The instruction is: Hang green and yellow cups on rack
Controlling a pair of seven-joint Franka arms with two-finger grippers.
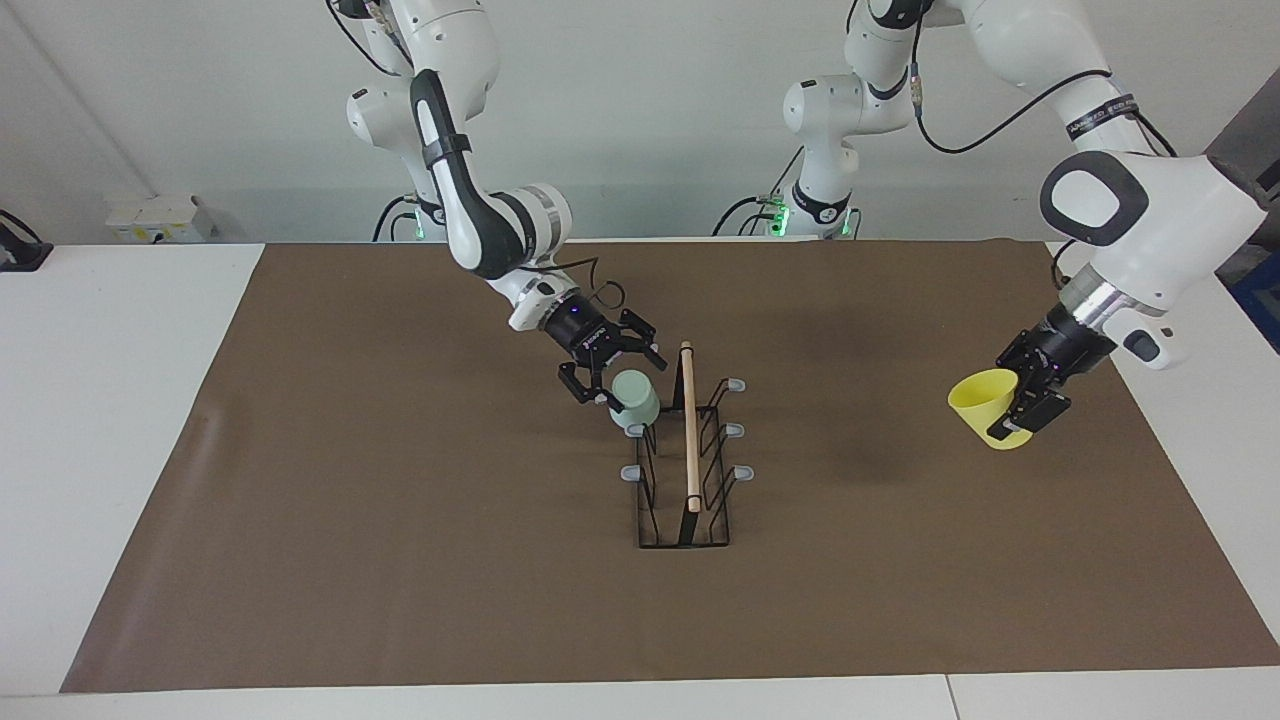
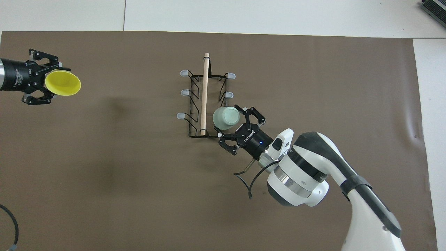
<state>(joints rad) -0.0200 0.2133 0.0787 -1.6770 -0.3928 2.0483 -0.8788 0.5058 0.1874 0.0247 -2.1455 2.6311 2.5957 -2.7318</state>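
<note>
The black wire rack [image 1: 689, 430] [image 2: 205, 94] with its wooden top rod stands mid-mat. A pale green cup [image 1: 637, 400] [image 2: 226, 118] sits bottom-up and tilted on the rack's peg nearest the robots, on the right arm's side. My right gripper [image 1: 618, 382] [image 2: 230, 122] is open, one finger on either side of that cup. Toward the left arm's end of the table, my left gripper [image 1: 1022, 405] [image 2: 47, 82] hangs in the air over the mat. It is closed around the yellow cup [image 1: 985, 400] [image 2: 63, 83], which lies on its side.
A brown mat [image 1: 400, 560] covers most of the white table [image 1: 100, 400]. A white box [image 1: 150, 218] sits at the table edge beside the right arm's base. A black cable [image 2: 10, 223] lies near the left arm's corner.
</note>
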